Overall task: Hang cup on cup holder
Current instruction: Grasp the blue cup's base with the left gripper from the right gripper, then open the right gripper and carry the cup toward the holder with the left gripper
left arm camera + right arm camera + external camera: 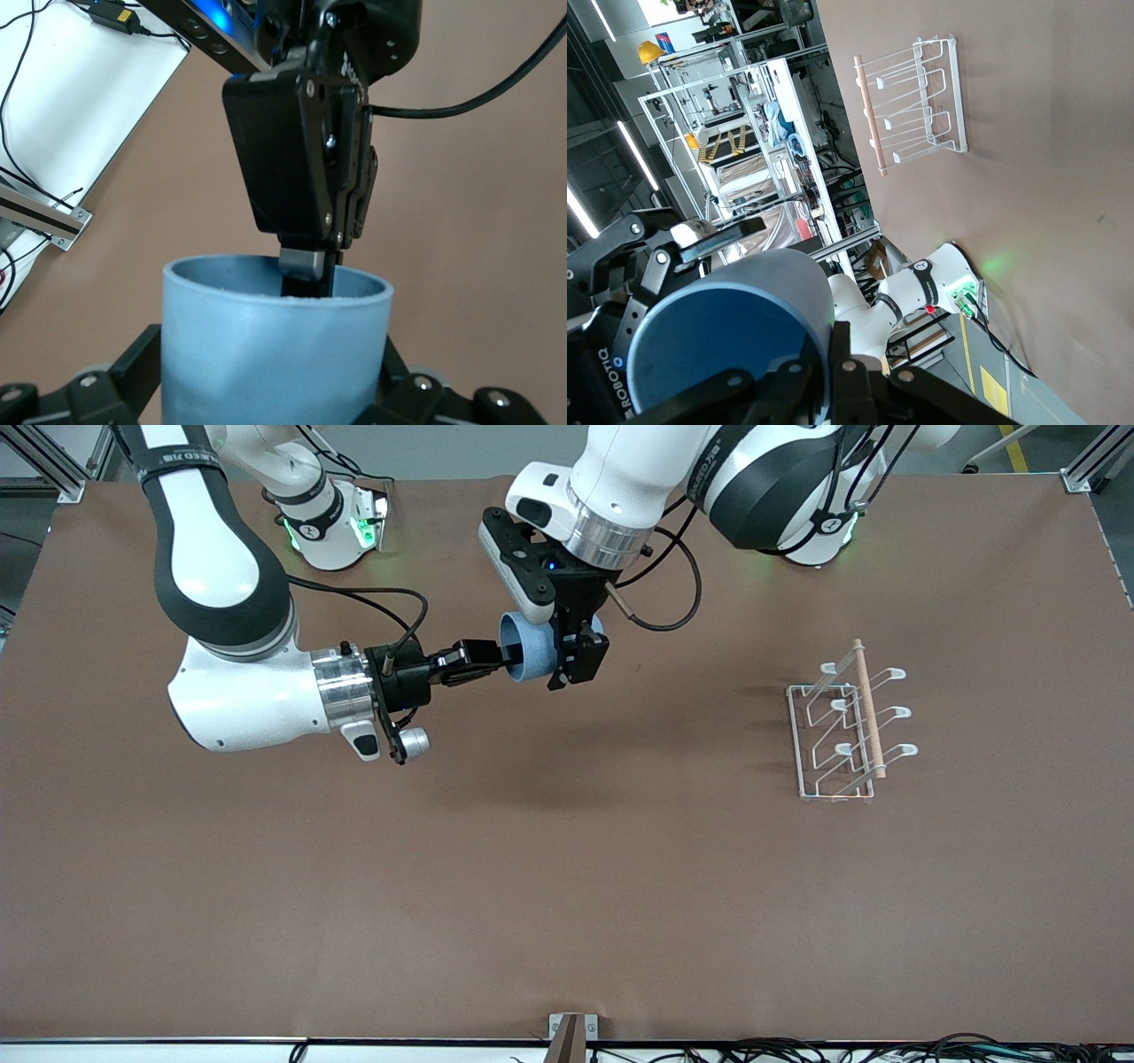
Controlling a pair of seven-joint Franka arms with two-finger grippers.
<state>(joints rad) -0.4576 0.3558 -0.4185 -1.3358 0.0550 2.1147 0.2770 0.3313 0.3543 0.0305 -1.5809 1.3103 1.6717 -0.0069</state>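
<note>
The light-blue cup [530, 657] is held on its side in the air over the table's middle, toward the robots' bases. My right gripper [498, 657] is shut on its rim, one finger inside the mouth and one outside. My left gripper [571, 662] comes down from above and its fingers are open around the cup's body. In the left wrist view the cup [275, 354] sits between my left gripper's fingers [142, 354], with the right gripper's finger [306, 266] inside the rim. The right wrist view shows the cup [726, 332] and the white wire cup holder [917, 97]. The cup holder [846, 726] stands toward the left arm's end.
The brown table [567, 886] carries only the holder. A small bracket [571, 1027] sits at the table's edge nearest the front camera. Cables hang from both wrists near the cup.
</note>
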